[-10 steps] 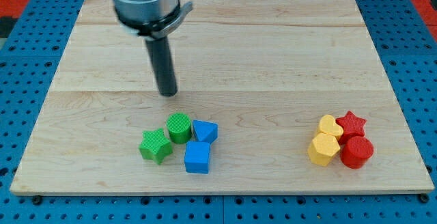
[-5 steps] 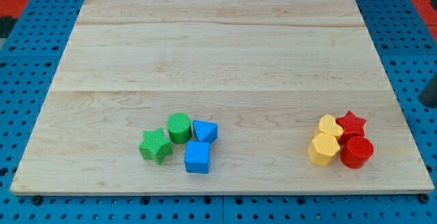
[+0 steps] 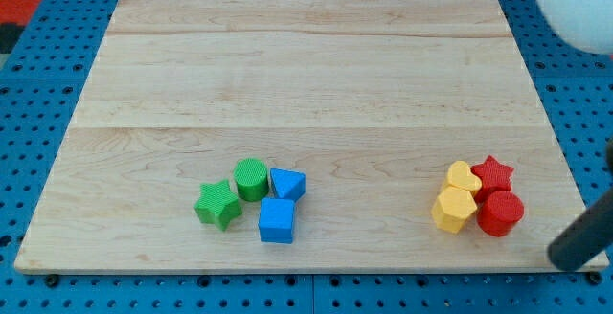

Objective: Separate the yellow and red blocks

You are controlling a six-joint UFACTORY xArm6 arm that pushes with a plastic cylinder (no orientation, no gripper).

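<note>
Looking down, I see a wooden counter [image 3: 306,75] on a blue pegboard [image 3: 38,103]. My tip [image 3: 560,256] sits low, right of the red cylinder [image 3: 500,213]. This end effector has no jaws. Red star [image 3: 492,173], yellow heart [image 3: 464,176] and yellow hexagon [image 3: 452,209] sit by the red cylinder.

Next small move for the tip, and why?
Probably slide my tip toward the view's left and up, into the red cylinder, to push the reds away. It sits just inside the board's edge at the view's lower right, touching nothing. The red star and red cylinder are packed against the yellow heart and yellow hexagon.
</note>
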